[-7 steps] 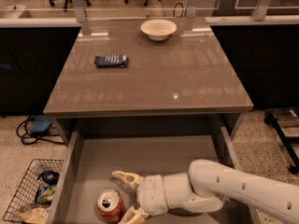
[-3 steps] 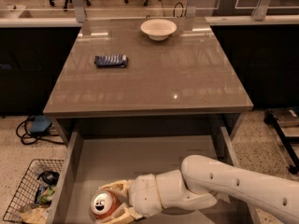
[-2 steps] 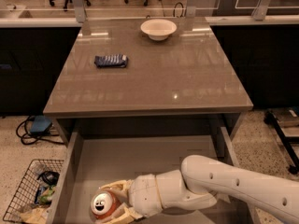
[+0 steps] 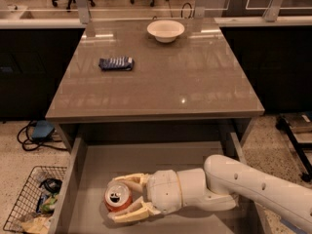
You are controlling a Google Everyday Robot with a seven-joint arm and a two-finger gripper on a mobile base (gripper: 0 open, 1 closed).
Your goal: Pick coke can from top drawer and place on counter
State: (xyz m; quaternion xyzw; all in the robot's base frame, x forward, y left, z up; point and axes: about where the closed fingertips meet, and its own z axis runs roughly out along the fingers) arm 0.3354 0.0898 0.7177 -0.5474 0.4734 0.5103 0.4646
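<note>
The coke can [image 4: 117,197], red-orange with a silver top and pull tab, is in the open top drawer [image 4: 92,165] at its front left. My gripper [image 4: 122,197] reaches in from the right on a white arm, its cream fingers [image 4: 127,214] closed around the can on its near and far sides. The can appears slightly raised and tilted toward the camera. The glossy grey-brown counter [image 4: 161,82] lies above and behind the drawer.
A dark blue striped packet [image 4: 116,63] lies on the counter's left part and a white bowl [image 4: 165,30] stands at its back. A wire basket of trash [image 4: 32,204] sits on the floor left of the drawer. Cables [image 4: 36,133] lie on the floor.
The gripper's fingers closed around the can. Since then the gripper has lifted the can slightly.
</note>
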